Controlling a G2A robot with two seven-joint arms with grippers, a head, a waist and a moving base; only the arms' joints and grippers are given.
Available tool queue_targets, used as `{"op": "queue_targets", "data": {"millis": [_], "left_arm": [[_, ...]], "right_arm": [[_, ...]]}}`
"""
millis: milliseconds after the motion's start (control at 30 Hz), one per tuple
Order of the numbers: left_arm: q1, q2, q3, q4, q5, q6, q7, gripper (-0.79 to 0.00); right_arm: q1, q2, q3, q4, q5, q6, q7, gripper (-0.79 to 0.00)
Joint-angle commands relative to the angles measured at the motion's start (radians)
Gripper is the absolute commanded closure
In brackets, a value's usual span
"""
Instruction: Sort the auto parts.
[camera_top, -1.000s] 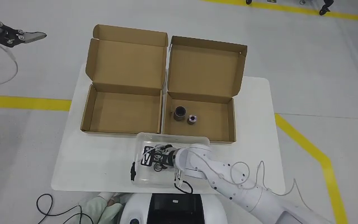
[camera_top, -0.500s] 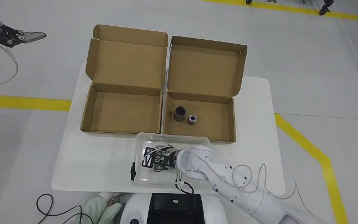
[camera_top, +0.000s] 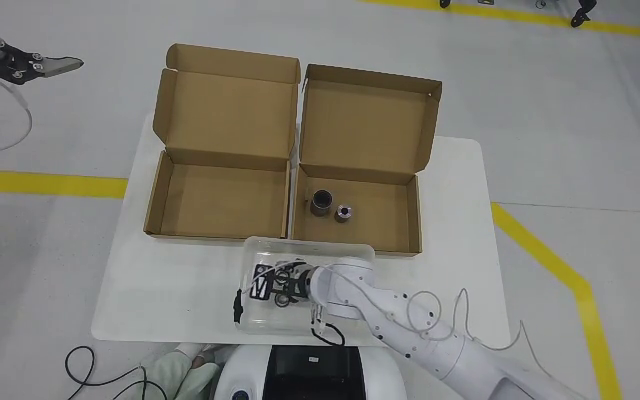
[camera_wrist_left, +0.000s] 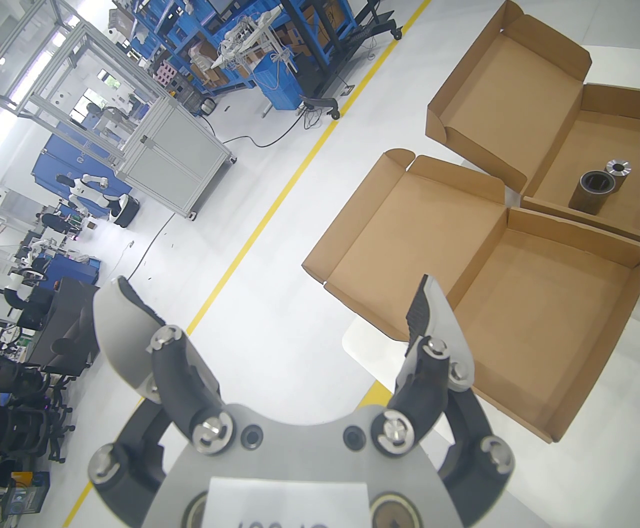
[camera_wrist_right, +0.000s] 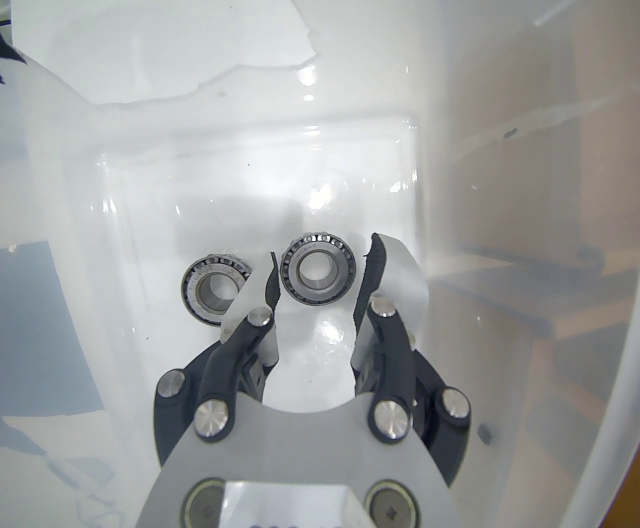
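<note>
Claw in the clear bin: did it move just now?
The right claw stayed in place inside the clear bin, open, straddling one bearing without gripping it. The left cardboard box, the right cardboard box, its dark sleeve and silver bushing stayed put.

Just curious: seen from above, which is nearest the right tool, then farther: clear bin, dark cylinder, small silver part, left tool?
1. Clear bin: right tool is inside.
2. Dark cylinder, small silver part: right-hand box; too close to call.
3. Left tool: far, off the table.
</note>
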Motion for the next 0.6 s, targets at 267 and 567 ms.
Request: {"op": "queue_targets", "data": {"millis": [267, 567], "left_arm": [[0.0, 0.0, 0.0, 0.0, 0.0, 0.0, 0.0, -0.785], [0.0, 0.0, 0.0, 0.0, 0.0, 0.0, 0.0, -0.785]], "right_arm": [[-0.016, -0.001, 0.024, -0.027, -0.015, 0.0, -0.031, 0.0], [-0.095, 0.033, 0.112, -0.125, 0.031, -0.052, -0.124, 0.0]]}}
